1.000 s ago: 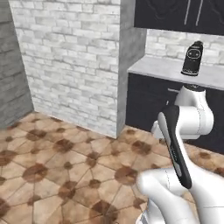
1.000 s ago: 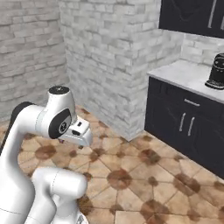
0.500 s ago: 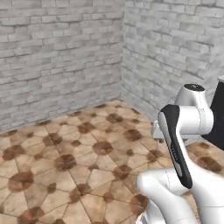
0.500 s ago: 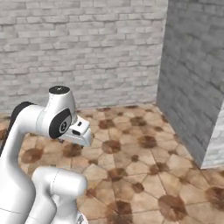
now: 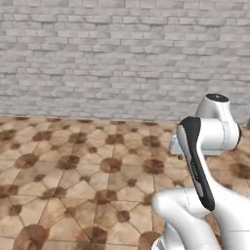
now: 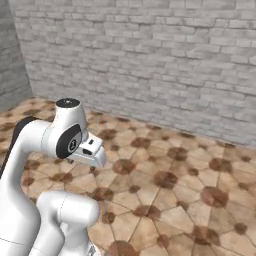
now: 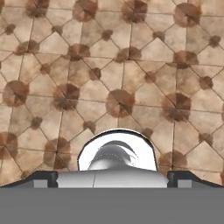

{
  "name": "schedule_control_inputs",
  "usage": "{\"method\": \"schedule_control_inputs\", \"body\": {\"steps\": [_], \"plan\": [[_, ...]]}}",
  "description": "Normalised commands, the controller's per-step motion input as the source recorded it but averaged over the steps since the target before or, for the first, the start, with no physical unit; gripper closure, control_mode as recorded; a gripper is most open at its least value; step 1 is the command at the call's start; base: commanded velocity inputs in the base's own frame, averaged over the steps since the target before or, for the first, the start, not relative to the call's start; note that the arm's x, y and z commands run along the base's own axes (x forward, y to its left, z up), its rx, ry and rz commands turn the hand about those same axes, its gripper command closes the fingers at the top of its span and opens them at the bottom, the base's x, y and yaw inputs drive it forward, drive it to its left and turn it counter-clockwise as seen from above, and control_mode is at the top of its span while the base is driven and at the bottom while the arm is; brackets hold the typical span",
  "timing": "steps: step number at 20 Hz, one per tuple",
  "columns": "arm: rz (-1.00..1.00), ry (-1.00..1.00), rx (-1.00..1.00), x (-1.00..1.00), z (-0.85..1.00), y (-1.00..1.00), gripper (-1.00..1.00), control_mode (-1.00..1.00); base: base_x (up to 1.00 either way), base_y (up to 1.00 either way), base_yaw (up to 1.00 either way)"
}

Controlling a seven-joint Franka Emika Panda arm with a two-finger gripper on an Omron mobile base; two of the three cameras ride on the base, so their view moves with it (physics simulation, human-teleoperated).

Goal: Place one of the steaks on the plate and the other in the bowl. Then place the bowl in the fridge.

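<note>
Brick wall point(image 5: 122, 58), tiled floor point(image 5: 73, 180), one arm point(image 5: 200, 161)

Grey brick wall point(image 5: 112, 58) ahead; brown patterned tile floor point(image 5: 73, 185) below.

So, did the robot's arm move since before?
No. The arm stays folded the same over its white body; the room swung round to the brick wall because the base turned.

A grey-white brick wall point(image 5: 122, 53) closes off the far side across both base views. In front of it the brown patterned tile floor point(image 5: 73, 171) lies bare and open. In the hand view the same tiles spread beneath the hand point(image 7: 112, 180), whose fingertips stand wide apart.
</note>
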Motion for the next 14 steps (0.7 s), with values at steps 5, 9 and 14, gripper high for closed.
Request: {"method": "schedule_control_inputs", "body": {"steps": [5,9,14], "plan": [[0.0,0.0,0.0,0.0,0.0,0.0,-1.0,1.0,0.19,0.24,0.91],[0.0,0.0,0.0,0.0,0.0,0.0,-1.0,1.0,0.37,0.14,0.89],[0.0,0.0,0.0,0.0,0.0,0.0,-1.0,1.0,0.49,0.02,0.88]]}}
